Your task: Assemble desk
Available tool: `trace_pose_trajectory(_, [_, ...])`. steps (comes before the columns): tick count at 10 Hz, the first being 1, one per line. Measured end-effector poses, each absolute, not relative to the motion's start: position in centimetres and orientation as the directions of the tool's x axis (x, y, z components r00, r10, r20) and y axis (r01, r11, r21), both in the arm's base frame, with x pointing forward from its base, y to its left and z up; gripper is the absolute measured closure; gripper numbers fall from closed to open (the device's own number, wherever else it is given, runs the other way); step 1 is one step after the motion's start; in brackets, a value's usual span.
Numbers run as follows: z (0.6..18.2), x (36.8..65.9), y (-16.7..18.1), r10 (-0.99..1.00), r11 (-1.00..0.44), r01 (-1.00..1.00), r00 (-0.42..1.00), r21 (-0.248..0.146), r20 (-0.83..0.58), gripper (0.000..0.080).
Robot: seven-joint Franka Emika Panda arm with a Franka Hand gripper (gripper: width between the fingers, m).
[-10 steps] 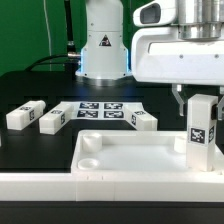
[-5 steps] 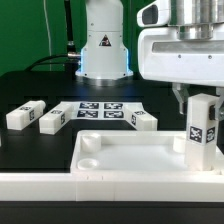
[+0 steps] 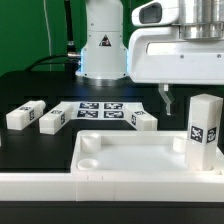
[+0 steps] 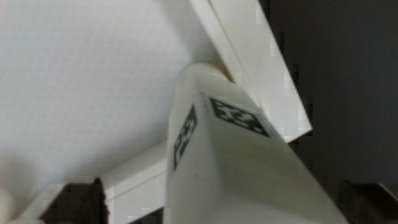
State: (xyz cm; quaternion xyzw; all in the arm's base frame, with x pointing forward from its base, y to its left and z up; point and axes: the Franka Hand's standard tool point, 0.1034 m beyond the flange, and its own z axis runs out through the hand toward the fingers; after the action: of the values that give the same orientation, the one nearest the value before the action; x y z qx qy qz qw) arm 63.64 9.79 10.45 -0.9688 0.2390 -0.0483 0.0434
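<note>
Only the exterior view shows you the whole white desk panel [image 3: 140, 152] nearest the camera, the marker board [image 3: 100, 110] behind it, and three loose legs [image 3: 52, 119] lying flat. The wrist view shows just the upright leg [image 4: 228, 150] on the panel's corner, on the exterior view's right. Count: one panel, four legs. Your fingers [image 3: 166, 98] are wide, holding nothing.
</note>
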Motion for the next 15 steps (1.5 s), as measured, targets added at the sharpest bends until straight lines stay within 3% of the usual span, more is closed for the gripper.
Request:
trace_pose_trajectory(5, [10.37,63.47,10.38,-0.061,-0.996,-0.053,0.992,-0.070,0.109,0.0151])
trace_pose_trajectory(10, [10.36,63.50,10.07,0.316,-0.947,0.320,0.941,-0.015,0.124,0.0151])
trace_pose_trajectory(12, [10.34,63.50,9.99,0.354,-0.934,0.358,0.927,-0.010,0.124,0.0151])
trace_pose_trajectory(13, [10.33,63.50,9.97,0.353,-0.934,0.357,0.928,-0.010,0.124,0.0255])
trace_pose_trajectory(14, [10.31,63.50,9.98,0.335,-0.941,0.339,0.934,-0.014,0.124,0.0255])
trace_pose_trajectory(15, [10.31,63.49,9.98,0.318,-0.947,0.322,0.940,-0.016,0.123,0.0450])
